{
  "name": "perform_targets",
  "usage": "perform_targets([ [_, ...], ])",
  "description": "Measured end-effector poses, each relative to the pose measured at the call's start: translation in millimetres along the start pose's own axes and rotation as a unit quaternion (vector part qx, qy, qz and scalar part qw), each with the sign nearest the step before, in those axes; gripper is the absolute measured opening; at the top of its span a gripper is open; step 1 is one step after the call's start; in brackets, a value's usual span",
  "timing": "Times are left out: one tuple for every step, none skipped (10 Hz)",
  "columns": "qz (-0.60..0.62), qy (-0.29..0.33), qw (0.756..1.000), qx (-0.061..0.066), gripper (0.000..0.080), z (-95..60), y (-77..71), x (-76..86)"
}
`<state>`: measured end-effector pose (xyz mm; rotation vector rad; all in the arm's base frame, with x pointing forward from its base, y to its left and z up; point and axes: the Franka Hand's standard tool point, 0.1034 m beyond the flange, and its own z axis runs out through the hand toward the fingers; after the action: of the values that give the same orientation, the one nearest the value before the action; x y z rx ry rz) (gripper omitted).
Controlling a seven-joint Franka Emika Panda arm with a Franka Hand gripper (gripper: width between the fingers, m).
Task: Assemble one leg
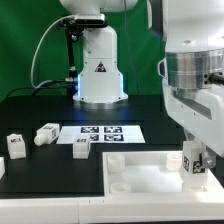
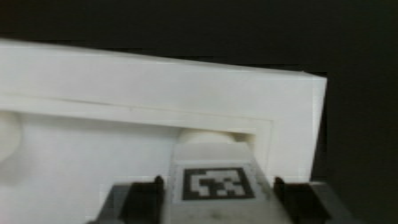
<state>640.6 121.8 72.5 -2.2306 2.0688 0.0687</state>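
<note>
My gripper (image 1: 195, 165) is shut on a leg (image 1: 192, 158), a small white post with a black-and-white tag. It holds the leg upright over the right corner of the large white panel (image 1: 140, 170) in the exterior view. In the wrist view the leg (image 2: 217, 180) sits between my dark fingers (image 2: 143, 203), tag facing the camera, with my gripper (image 2: 217, 205) closed on it. The leg's far end lies at a round corner socket (image 2: 228, 135) of the panel (image 2: 143, 95). Whether the leg touches the socket I cannot tell.
Three more legs lie on the black table at the exterior view's left (image 1: 15, 145), (image 1: 47, 133), (image 1: 83, 148). The marker board (image 1: 100, 131) lies flat behind the panel. The robot's white base (image 1: 100, 70) stands at the back.
</note>
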Motion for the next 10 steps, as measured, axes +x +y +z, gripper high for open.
perform_targets([
  [0.02,-0.002,1.0,0.0,0.0285,-0.2,-0.3,0.3],
  [0.003,-0.001,1.0,0.0,0.0285,-0.1,-0.2,0.3],
  [-0.005,-0.002,1.0,0.0,0.0364,-0.1,-0.2,0.2],
  [-0.02,-0.001,1.0,0.0,0.05,-0.2,-0.3,0.5],
  [-0.125,0.0,0.992,0.001,0.05,-1.9,-0.9,2.3],
  [-0.207,0.001,0.978,0.004,0.0622,-4.6,-1.3,2.0],
  [-0.302,0.001,0.953,0.005,0.0641,-6.2,-1.2,5.0],
  [-0.351,0.002,0.936,0.004,0.0641,-6.0,-1.3,8.8],
  [-0.373,0.002,0.928,0.004,0.0648,-5.5,-1.1,8.8],
  [-0.395,0.002,0.919,0.004,0.0648,-5.4,-1.1,9.1],
])
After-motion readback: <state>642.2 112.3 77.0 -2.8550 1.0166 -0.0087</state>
